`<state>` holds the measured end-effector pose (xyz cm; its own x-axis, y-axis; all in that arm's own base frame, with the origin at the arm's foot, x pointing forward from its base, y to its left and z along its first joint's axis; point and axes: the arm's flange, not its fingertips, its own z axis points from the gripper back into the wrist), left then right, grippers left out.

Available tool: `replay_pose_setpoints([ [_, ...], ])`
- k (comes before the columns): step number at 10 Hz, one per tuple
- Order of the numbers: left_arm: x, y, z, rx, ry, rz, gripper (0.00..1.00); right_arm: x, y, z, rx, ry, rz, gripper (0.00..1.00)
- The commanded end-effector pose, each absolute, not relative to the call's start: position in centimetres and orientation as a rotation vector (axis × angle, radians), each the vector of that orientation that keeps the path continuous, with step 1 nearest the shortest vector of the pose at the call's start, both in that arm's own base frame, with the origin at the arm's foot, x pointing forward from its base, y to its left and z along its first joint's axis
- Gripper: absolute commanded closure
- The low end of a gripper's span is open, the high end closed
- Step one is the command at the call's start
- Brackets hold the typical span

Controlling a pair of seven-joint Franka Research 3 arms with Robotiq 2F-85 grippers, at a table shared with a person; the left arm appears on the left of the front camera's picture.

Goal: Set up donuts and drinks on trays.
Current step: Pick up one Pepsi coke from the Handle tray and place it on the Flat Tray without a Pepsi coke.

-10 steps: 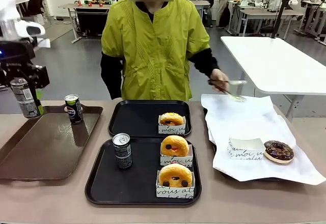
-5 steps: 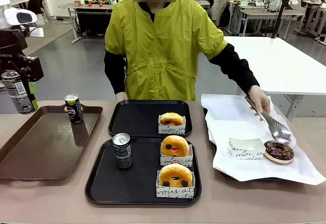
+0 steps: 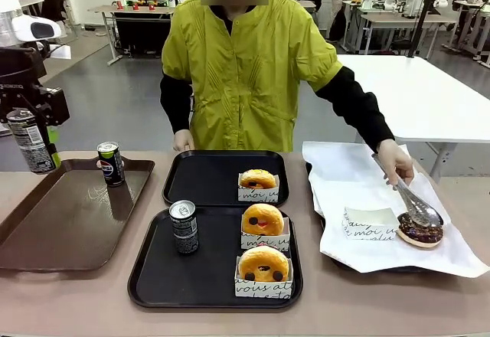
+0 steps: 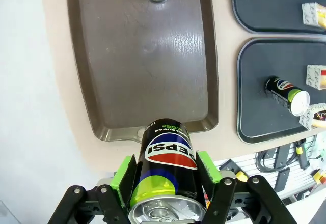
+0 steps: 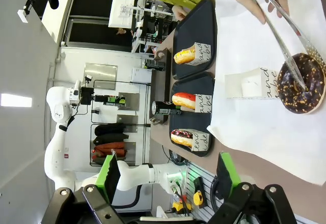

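Fingers (image 4: 124,175) of the left gripper (image 4: 166,172) pinch a drink can (image 4: 169,150), seemingly above the brown tray's (image 4: 142,56) rim.

The table (image 3: 76,306) has a plain beige top, and four trays lie directly on it. At the robot's left is a large brown tray (image 3: 61,226); in the middle a far black tray (image 3: 203,180) and a near black tray (image 3: 161,272) sit one behind the other, their long rims touching. At the right a white paper (image 3: 344,176) covers a dark tray (image 3: 367,265) and hangs over its edges onto the table.
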<state>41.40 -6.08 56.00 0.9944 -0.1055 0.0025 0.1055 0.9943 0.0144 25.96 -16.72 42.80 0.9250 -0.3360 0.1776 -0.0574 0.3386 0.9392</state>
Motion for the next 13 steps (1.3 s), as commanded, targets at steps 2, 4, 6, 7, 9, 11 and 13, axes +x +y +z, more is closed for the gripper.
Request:
replay_pose_setpoints([
  [2,45.7,-12.1,56.1,0.115,-0.043,-0.214,0.39,26.0,-16.8,42.8,1.232,-0.387,-0.177,0.0],
  [4,49.5,-15.6,55.9,0.119,-0.08,-0.242,0.39,26.0,-16.8,42.8,1.232,-0.387,-0.177,0.0],
  [6,52.6,-19.2,54.6,0.091,-0.122,-0.274,0.39,26.0,-16.8,42.8,1.232,-0.387,-0.177,0.0],
  [7,53.7,-20.5,53.9,0.058,-0.157,-0.295,0.39,26.0,-16.8,42.8,1.232,-0.387,-0.177,0.0],
  [9,54.5,-21.8,52.4,-0.009,-0.171,-0.349,0.39,26.0,-16.8,42.8,1.232,-0.387,-0.177,0.0],
  [11,46.3,-16.3,55.8,-0.082,0.029,-0.381,0.39,26.0,-16.8,42.8,1.232,-0.387,-0.177,0.0],
  [13,38.9,-11.8,58.1,-0.096,-0.009,-0.401,0.39,26.0,-16.8,42.8,1.232,-0.387,-0.177,0.0],
])
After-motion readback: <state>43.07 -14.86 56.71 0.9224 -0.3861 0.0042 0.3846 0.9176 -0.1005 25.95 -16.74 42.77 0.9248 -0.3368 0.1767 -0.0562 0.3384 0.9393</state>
